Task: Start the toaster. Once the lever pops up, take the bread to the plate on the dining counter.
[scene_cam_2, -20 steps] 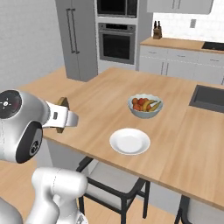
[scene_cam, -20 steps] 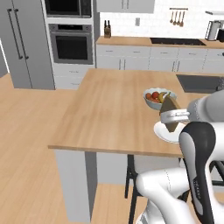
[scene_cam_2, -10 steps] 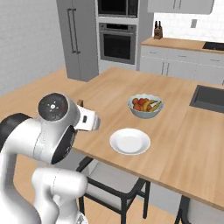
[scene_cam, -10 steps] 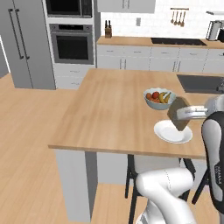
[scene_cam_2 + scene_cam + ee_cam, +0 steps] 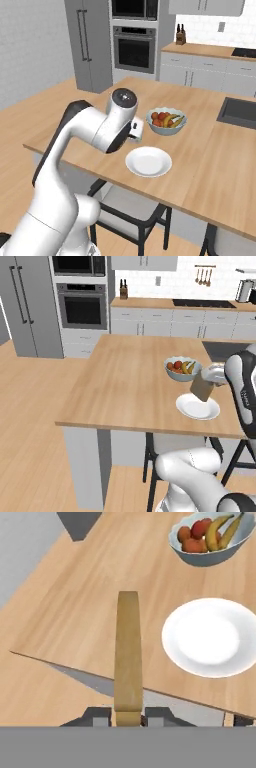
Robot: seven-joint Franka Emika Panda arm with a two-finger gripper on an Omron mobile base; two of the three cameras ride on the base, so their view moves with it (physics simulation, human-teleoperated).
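Bread [image 5: 128, 652] edge-on between claw [image 5: 127, 716] fingers

in the right base view the arm's wrist hides the bread and part of the gripper [image 5: 135, 131] holding it.

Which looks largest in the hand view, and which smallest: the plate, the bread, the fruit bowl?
1. The plate, cut slightly by the frame.
2. The bread, seen edge-on and near the camera in the gripper, so it looks bigger than it is.
3. The fruit bowl, cut by the frame; its rank is unsure.
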